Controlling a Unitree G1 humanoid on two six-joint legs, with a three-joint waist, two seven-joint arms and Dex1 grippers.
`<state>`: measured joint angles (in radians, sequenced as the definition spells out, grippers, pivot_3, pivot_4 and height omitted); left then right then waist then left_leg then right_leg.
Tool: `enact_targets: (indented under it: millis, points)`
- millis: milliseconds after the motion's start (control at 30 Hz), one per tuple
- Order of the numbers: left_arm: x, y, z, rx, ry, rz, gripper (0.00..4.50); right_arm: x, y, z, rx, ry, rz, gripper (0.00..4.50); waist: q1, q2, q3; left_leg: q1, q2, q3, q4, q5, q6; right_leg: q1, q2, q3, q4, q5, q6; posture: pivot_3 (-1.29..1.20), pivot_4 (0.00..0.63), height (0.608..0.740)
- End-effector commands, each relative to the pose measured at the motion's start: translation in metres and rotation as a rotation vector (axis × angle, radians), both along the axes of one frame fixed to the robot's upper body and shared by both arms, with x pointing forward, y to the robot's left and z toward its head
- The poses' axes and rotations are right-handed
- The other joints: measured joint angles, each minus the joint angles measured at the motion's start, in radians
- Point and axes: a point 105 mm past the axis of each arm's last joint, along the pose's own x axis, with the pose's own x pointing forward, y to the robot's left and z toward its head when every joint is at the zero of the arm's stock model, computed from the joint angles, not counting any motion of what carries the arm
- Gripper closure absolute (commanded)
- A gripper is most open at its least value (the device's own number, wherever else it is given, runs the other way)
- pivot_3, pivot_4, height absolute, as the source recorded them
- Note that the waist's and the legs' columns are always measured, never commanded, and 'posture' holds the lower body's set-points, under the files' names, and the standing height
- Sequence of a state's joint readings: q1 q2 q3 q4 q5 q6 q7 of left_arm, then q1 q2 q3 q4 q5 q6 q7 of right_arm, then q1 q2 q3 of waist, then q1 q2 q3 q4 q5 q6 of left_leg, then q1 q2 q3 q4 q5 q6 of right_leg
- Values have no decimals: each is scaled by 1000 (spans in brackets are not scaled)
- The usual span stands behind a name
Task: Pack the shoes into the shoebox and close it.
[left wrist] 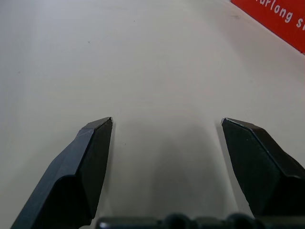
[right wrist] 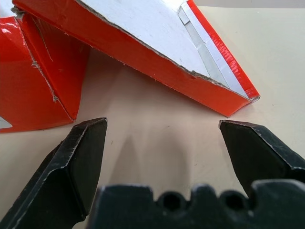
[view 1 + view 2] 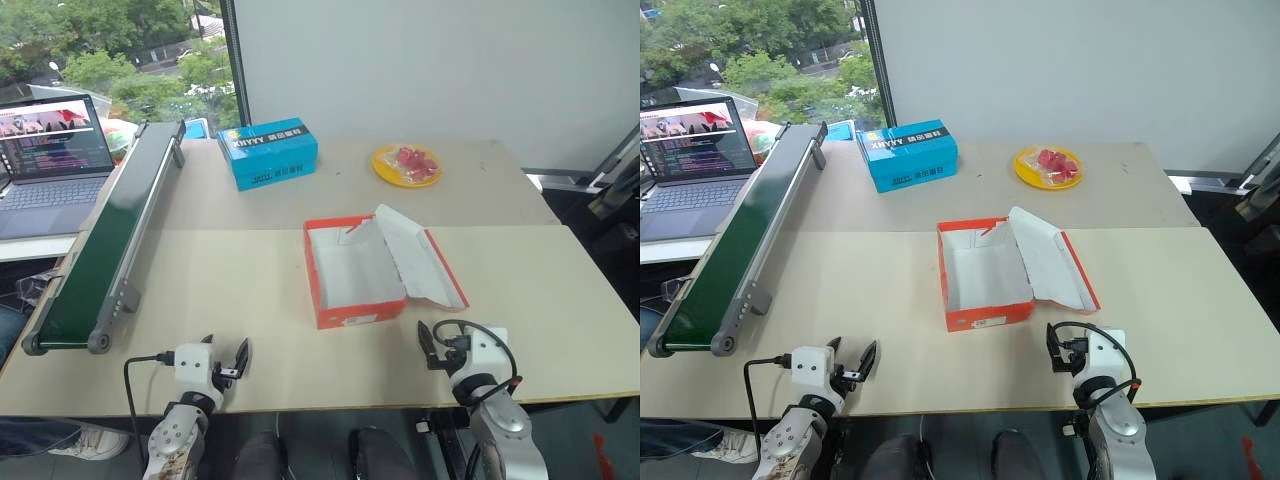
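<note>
The shoebox (image 3: 360,312) is an orange-red carton with a white inside, standing open in the middle of the table with nothing in it. Its hinged lid (image 3: 420,255) is thrown back to the right, white side up. The shoes are out of view. At the table's near edge, left of the box, my left gripper (image 3: 225,352) is open over bare tabletop, with a corner of the box's red wall (image 1: 281,21) far ahead. My right gripper (image 3: 445,345) is open just in front of the lid's near corner (image 2: 228,102), and nothing is between its fingers.
A blue box with white lettering (image 3: 268,152) and a yellow plate of red items (image 3: 406,165) sit at the table's far side. A green conveyor belt (image 3: 110,235) runs along the left edge, with a laptop (image 3: 50,160) beyond it.
</note>
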<state>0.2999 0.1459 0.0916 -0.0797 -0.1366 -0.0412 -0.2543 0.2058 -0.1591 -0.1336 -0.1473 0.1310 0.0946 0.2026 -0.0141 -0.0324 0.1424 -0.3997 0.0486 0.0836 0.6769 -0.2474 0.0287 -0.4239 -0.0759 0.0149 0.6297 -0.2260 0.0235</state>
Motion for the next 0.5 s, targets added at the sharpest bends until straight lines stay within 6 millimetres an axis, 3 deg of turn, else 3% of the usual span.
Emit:
enact_targets:
  millis: [33,200,300,433,500]
  points:
    - [1,-2,2,-8,-19,-12,609,2,-4,14,-23,-63,-11,29,0,0,0,0,0,0,0,0,0,0,0,0,0,0,0,0,150,740]
    - [3,-5,1,-35,-24,-26,609,-3,-11,15,-45,-67,-43,29,1,0,0,0,0,0,0,0,0,0,0,0,0,0,0,0,150,740]
    - [6,5,9,13,-63,-27,609,-8,-24,21,-92,-85,-91,29,2,0,0,0,0,0,0,0,0,0,0,0,0,0,0,0,150,740]
    - [23,31,29,59,-123,10,609,-10,-50,47,-154,-145,-205,29,2,0,0,0,0,0,0,0,0,0,0,0,0,0,0,0,150,740]
    - [38,38,50,88,-177,7,609,-7,-65,72,-212,-203,-276,29,2,0,0,0,0,0,0,0,0,0,0,0,0,0,0,0,150,740]
